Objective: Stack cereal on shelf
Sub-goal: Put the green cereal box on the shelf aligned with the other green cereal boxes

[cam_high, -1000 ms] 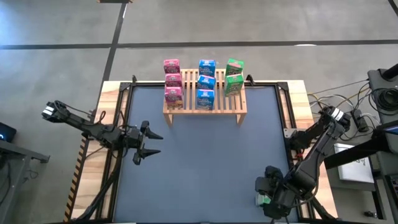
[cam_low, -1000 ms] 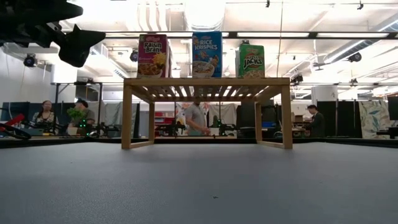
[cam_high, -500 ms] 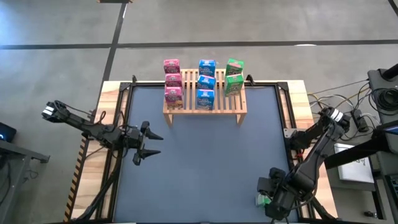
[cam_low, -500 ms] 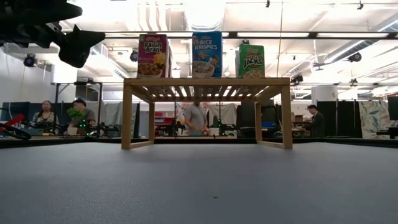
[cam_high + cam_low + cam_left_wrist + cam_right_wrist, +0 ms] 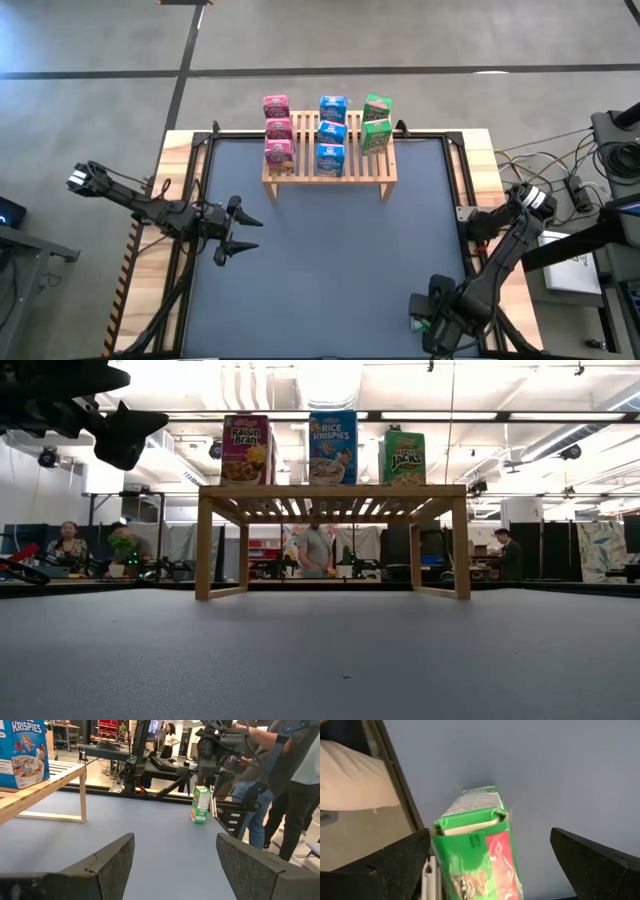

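Note:
The wooden shelf (image 5: 330, 168) stands at the table's far edge. On it stand three pink cereal boxes (image 5: 277, 130), three blue ones (image 5: 331, 135) and two green ones (image 5: 376, 122), each on its base. One more green box (image 5: 477, 845) stands upright on the mat at the near right (image 5: 201, 805). My right gripper (image 5: 490, 865) hangs open just above that box, pointing down, with a finger to either side of its top. My left gripper (image 5: 230, 243) waits open over the table's left side, pointing level.
Black frame rails (image 5: 190, 200) run along the mat's edges, and one passes close to the lone green box (image 5: 395, 775). People stand beside the table's near edge. More people (image 5: 315, 550) are in the room behind. Bare mat (image 5: 330, 270) lies in front of the shelf.
My right gripper has come down toward the lone green box and tipped further downward, its fingers still wide apart. The boxes and the shelf have not moved.

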